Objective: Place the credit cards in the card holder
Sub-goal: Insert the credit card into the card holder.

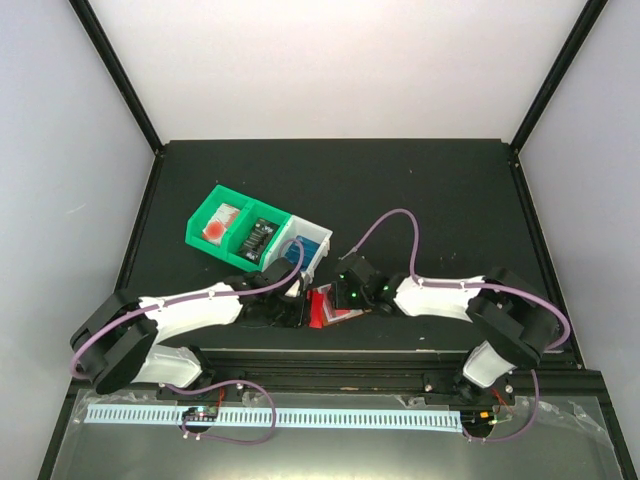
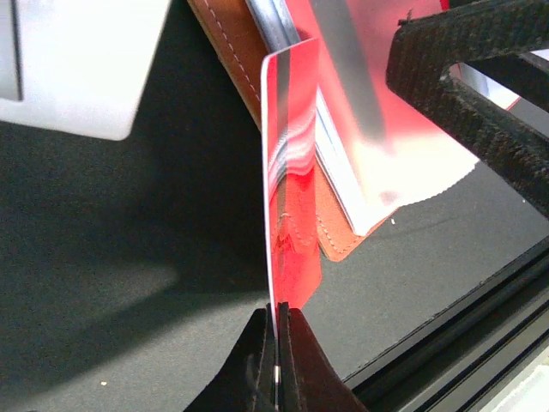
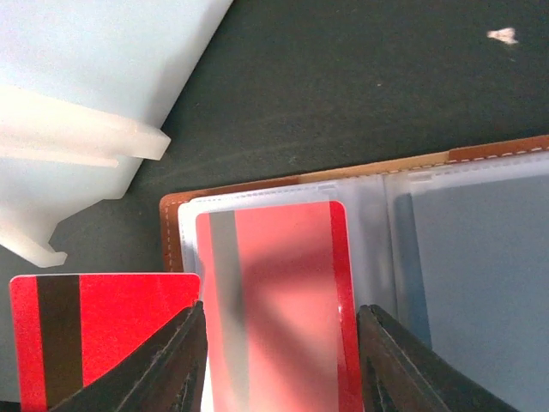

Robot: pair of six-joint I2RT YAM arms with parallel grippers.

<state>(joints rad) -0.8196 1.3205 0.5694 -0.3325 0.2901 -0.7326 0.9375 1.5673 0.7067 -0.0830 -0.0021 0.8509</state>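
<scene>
The brown card holder [image 1: 325, 305] lies open near the table's front edge. It also shows in the right wrist view [image 3: 168, 225]. A red card [image 3: 274, 292] sits inside its clear pocket. My right gripper [image 3: 283, 369] is open, its fingers on either side of that pocketed card. My left gripper [image 2: 279, 343] is shut on a second red card [image 2: 290, 172] with a dark stripe, held on edge at the card holder's [image 2: 227, 51] left side. This card shows at the lower left of the right wrist view [image 3: 94, 335]. In the top view both grippers, left [image 1: 290, 300] and right [image 1: 345, 290], meet over the holder.
A green bin [image 1: 200, 232] holds a red and white card [image 1: 220, 226] and a black card [image 1: 262, 236]. A white bin [image 1: 322, 240] stands beside it, just behind the card holder, with something blue inside. The table's front rail [image 2: 463, 326] is close by.
</scene>
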